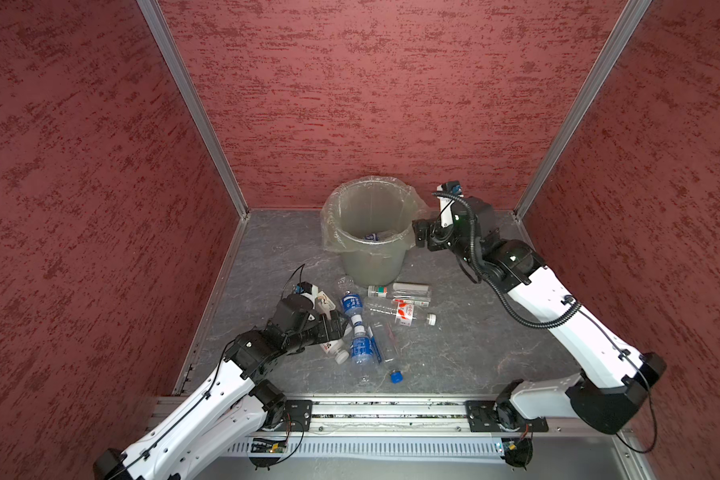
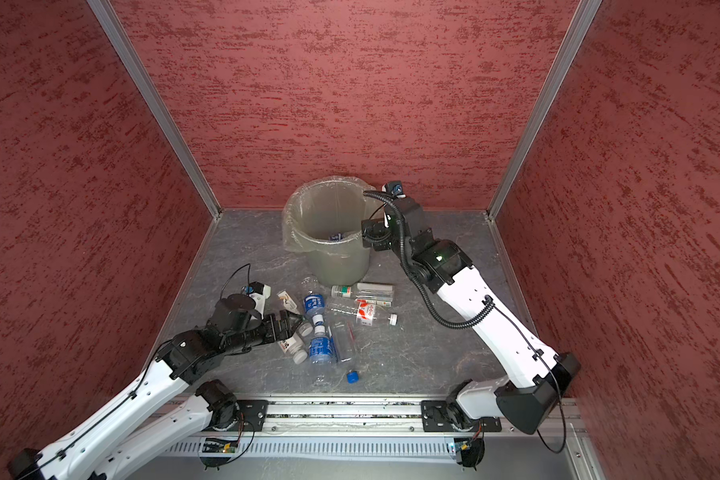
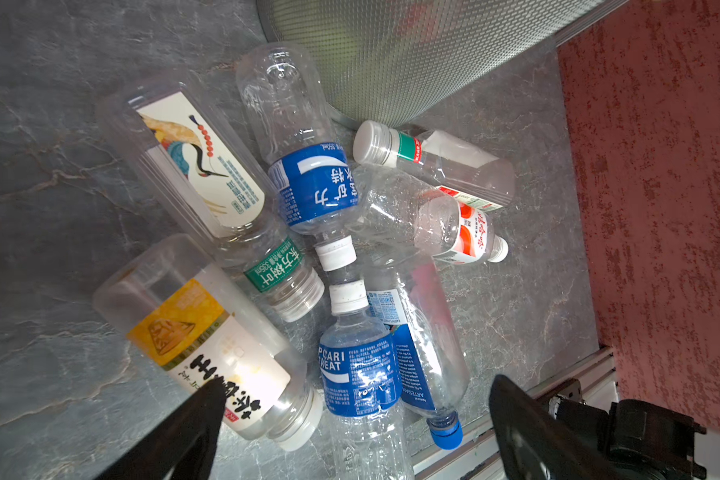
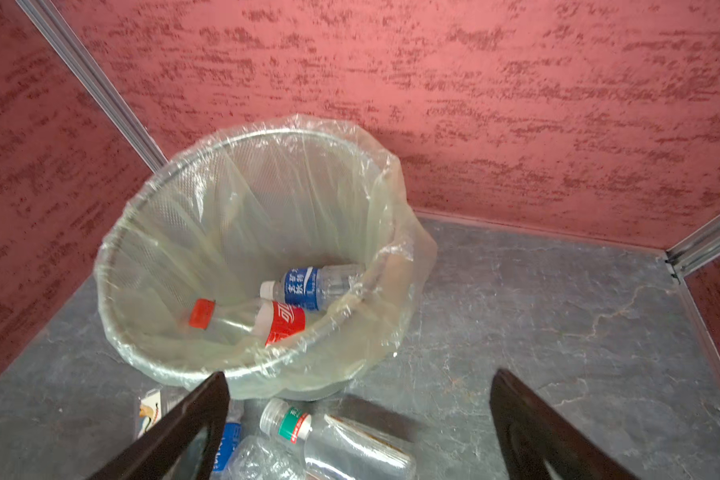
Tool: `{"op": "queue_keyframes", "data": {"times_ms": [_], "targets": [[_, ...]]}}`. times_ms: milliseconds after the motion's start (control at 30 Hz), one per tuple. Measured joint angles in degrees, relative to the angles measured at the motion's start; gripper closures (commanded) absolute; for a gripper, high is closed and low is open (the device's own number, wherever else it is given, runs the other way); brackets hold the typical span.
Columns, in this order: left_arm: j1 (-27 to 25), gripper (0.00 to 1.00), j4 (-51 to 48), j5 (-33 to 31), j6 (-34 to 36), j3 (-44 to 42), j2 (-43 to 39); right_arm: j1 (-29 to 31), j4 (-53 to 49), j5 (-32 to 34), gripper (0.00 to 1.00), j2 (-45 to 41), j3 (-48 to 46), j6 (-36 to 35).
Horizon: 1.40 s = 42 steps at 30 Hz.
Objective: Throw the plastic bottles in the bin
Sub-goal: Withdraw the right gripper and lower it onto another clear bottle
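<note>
Red textured walls (image 1: pixel 350 104); grey marbled floor (image 1: pixel 474 345); bottles (image 1: pixel 362 347) strewn before the bin (image 1: pixel 371 266).

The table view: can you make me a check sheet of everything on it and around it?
Surface: grey stone-look table, bare away from the middle.
Job's things: bin upright at the back with two bottles inside; several other bottles lie in a pile in front of it.
Clutter: nothing seen.
Grippers: left gripper open, empty, over the pile; right gripper open, empty, by the bin's rim.
Cables: black cables run along both arms, touching no bottle.
Surroundings: red walls on three sides, metal rail at the front.
</note>
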Motion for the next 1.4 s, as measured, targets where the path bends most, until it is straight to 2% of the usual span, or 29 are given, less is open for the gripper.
{"op": "queue_keyframes", "data": {"times_ms": [200, 367, 633, 800, 900, 1000, 1100, 1400], "targets": [[0.72, 0.01, -0.68, -1.62, -0.98, 0.33, 2.01, 0.07, 0.33, -1.81, 0.02, -7.91, -12.41, -1.84], [1.9, 0.04, -1.4, -2.32, -1.57, 0.66, 2.08, 0.04, -0.11, -5.51, 0.06, -10.25, -13.33, -3.41], [2.14, 0.06, -3.72, -2.54, -3.08, 1.05, 1.73, 0.07, -2.58, -9.6, 0.12, -9.7, -18.67, -4.0], [2.14, 0.07, -4.15, -2.34, -3.91, 0.48, 0.44, 0.48, -4.39, -11.54, 0.2, -9.35, -20.92, -4.11], [2.14, 0.07, -4.13, -2.21, -4.02, -0.2, 0.22, 1.4, -5.25, -11.96, 0.25, -8.39, -21.94, -4.22], [2.14, 0.07, -4.13, -2.14, -4.04, -0.7, 0.2, 3.3, -5.9, -12.17, 0.25, -6.95, -22.69, -3.82], [2.14, 0.07, -4.17, -2.12, -4.04, -1.09, 0.04, 5.9, -6.27, -11.54, 0.19, -5.16, -22.88, -1.25], [2.14, 0.06, -4.31, -1.99, -3.96, -2.19, -1.07, 11.56, -5.9, -11.69, 0.21, -1.51, -25.29, 11.41]]}}
